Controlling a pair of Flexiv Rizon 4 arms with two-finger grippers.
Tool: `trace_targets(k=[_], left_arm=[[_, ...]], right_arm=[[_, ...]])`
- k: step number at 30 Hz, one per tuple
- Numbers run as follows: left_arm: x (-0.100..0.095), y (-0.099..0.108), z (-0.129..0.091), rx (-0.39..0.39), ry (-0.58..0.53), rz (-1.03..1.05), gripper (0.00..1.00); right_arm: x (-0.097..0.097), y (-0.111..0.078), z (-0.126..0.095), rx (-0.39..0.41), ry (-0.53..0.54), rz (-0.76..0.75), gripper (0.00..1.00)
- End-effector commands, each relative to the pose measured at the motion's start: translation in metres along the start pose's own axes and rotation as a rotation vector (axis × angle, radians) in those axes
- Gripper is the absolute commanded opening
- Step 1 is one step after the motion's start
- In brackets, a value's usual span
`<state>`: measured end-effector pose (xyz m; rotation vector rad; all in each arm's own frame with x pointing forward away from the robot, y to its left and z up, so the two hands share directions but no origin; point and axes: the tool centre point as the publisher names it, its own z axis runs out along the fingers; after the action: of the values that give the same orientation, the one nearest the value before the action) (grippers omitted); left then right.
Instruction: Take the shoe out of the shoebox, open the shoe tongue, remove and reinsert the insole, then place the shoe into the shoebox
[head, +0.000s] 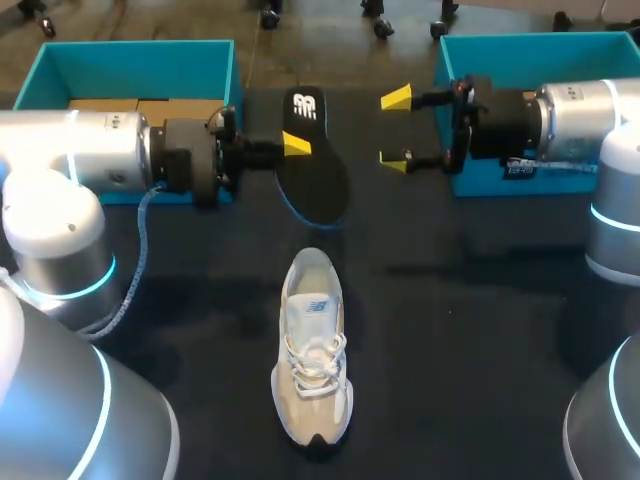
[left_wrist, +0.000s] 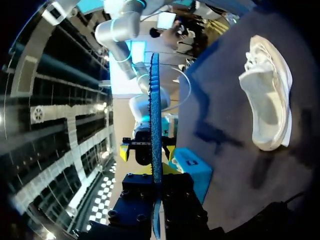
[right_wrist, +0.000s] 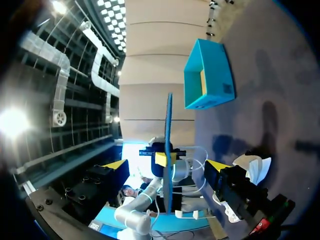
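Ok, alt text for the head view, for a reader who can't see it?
The left tool grips a black insole over the table, the open right tool facing it. A white shoe stands nearer the camera; the teal left shoebox and right shoebox sit farther back.

My fingertips are bright yellow. The insole is black with a white mark and a blue edge. The shoe is white and beige with white laces. The left box and the right box are teal; the table is black.
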<state>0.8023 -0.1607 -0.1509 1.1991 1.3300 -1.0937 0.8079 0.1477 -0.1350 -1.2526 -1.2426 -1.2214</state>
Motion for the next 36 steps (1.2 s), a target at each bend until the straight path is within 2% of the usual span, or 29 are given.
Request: trace_targets(k=[1,10,21,36], left_arm=[[0.001,0.002,0.003,-0.299,0.001,1.243,0.0],[0.004,0.014,0.013,-0.259,0.007,1.182,0.0],[0.021,0.02,0.016,-0.228,0.016,1.04,0.0],[0.025,0.017,0.009,-0.155,0.023,0.732,0.0]], right_arm=[[-0.007,-0.001,0.015,0.02,-0.021,0.009,1.0],[-0.022,-0.016,0.029,0.068,0.02,-0.109,1.0],[-0.039,-0.024,0.055,0.093,0.037,-0.249,1.0],[-0.051,-0.029,0.056,0.083,0.036,-0.267,1.0]])
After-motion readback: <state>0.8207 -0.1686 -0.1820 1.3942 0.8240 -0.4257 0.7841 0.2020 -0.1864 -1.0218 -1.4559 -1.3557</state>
